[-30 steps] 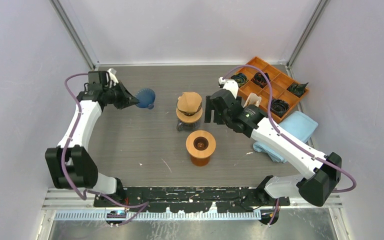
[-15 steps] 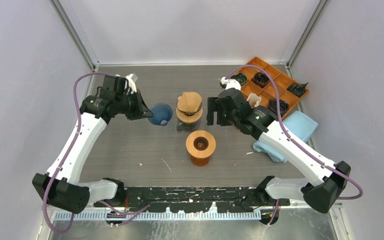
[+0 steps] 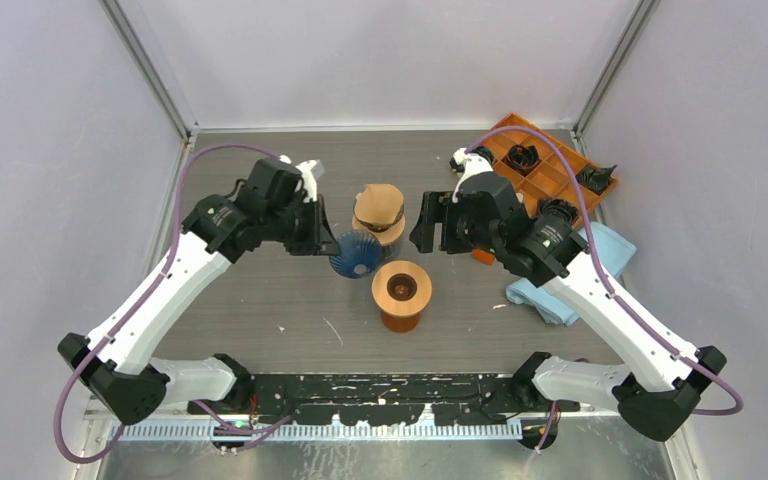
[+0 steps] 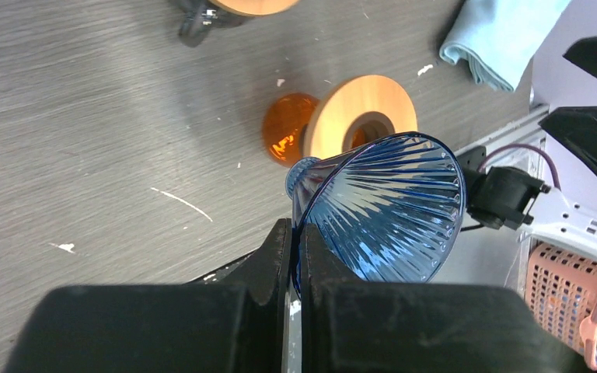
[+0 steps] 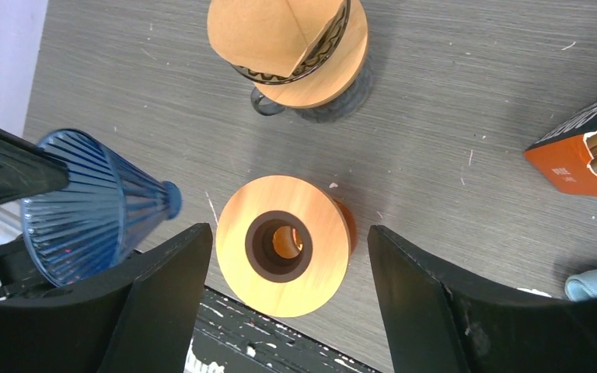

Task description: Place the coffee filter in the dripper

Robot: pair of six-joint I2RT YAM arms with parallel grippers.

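The blue ribbed glass dripper (image 3: pixel 357 255) hangs tilted above the table, just left of a wood-topped orange stand (image 3: pixel 401 290). My left gripper (image 3: pixel 328 243) is shut on the rim of the dripper (image 4: pixel 389 206), one finger inside the cone and one outside, as the left wrist view shows at the gripper (image 4: pixel 295 241). The brown paper coffee filter (image 3: pixel 378 206) sits folded in a holder on a wooden disc behind the stand, and shows again as filter (image 5: pixel 272 35). My right gripper (image 3: pixel 436 224) stands open and empty; in its own view the gripper (image 5: pixel 289 237) looks down on the stand (image 5: pixel 315 221).
An orange compartment tray (image 3: pixel 550 178) with black parts sits at the back right. A light blue cloth (image 3: pixel 588 258) lies beneath the right arm. An orange box (image 5: pixel 583 151) with paper in it lies near that gripper. The arm bases line the near edge.
My left arm has carried the dripper from farther left to beside the stand. The right gripper has shifted slightly and its jaws have narrowed a little.
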